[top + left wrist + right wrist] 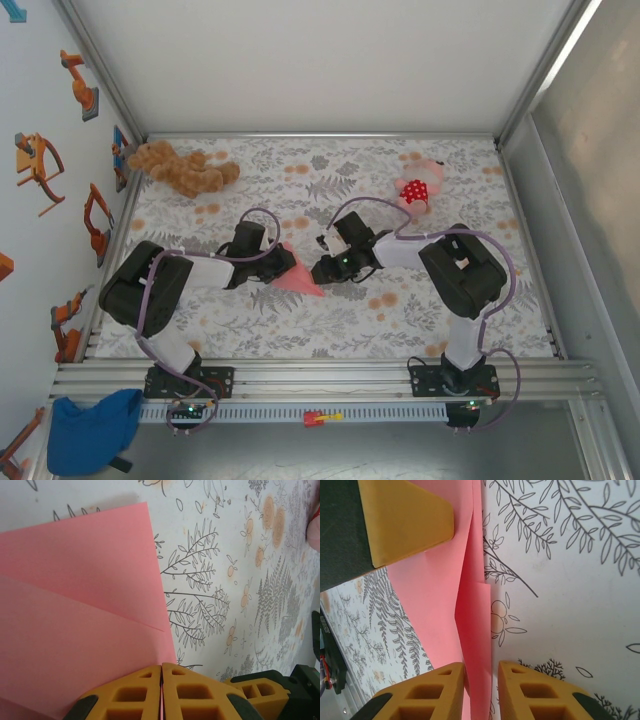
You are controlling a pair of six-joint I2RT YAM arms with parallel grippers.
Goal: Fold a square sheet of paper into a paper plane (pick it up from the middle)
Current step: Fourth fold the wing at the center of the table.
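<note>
The square sheet of paper is salmon pink and folded into a pointed wedge on the flowered cloth between the two arms. My left gripper holds it near its right edge. In the left wrist view the yellow jaws of the left gripper are pressed together on a thin sliver of the paper. My right gripper is at the pointed right end. In the right wrist view the right gripper stands open, its jaws either side of a raised flap of the paper. A left fingertip rests on the sheet beyond.
A brown plush toy lies at the back left and a pink plush with a red dotted patch at the back right. Enclosure walls ring the flowered table cover. A blue cloth sits below the front rail.
</note>
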